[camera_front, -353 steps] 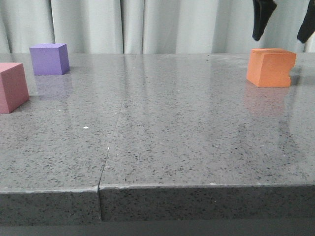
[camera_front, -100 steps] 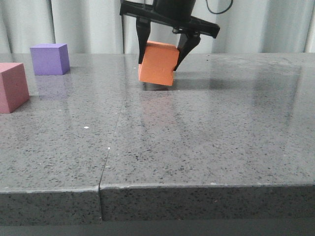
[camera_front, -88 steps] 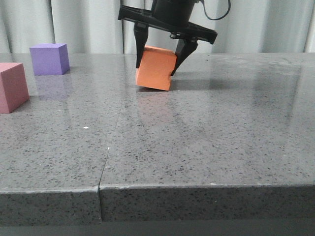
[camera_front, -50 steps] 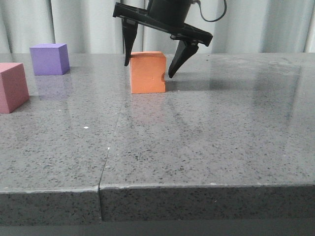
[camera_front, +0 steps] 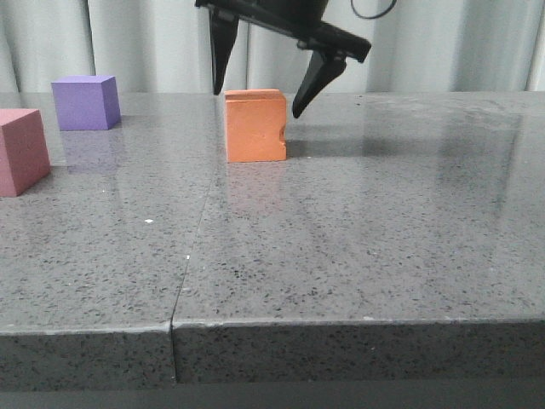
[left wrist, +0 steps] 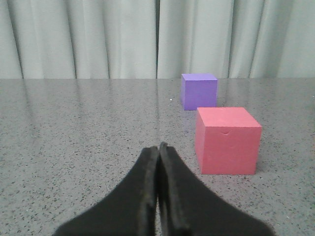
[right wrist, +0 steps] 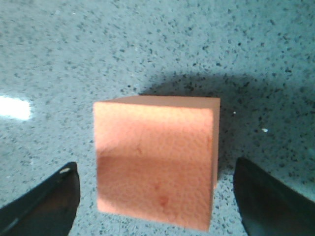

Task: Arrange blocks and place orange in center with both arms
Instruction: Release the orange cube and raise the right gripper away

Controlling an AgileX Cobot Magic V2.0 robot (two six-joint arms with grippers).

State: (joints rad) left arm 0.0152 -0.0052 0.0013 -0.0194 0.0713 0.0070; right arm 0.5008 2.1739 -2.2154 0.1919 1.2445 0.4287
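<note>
Nearest to us in the front view lies the grey speckled table [camera_front: 341,256], with a seam running from its front edge back toward the middle. Farther in, we see the orange cube [camera_front: 255,126] resting flat on the table, directly below the right gripper [camera_front: 260,100], whose two black fingers are spread wide and hang on either side of the cube without touching it; the fingertips sit about level with the cube's top edge, one just to its left and one just to its right. A small notch shows on the cube's right edge. From the right wrist view we look down on the same orange cube [right wrist: 156,162], centred between the two fingers [right wrist: 44,199], with clear table showing on both sides between cube and fingers, so the right gripper [right wrist: 157,196] holds nothing. Well to the left of that gripper, at the table's left border, sits the pinkish-red cube [camera_front: 21,151], and beyond it, farther back, the purple cube [camera_front: 84,102]; the two stand apart from each other. In the left wrist view we see the left gripper [left wrist: 158,150] with its fingers pressed together, nothing between them, tips low over the table. Just ahead of it and to one side stands the pinkish-red cube [left wrist: 227,140], and beyond that the purple cube [left wrist: 199,91], with pale curtains [left wrist: 123,39] behind.
</note>
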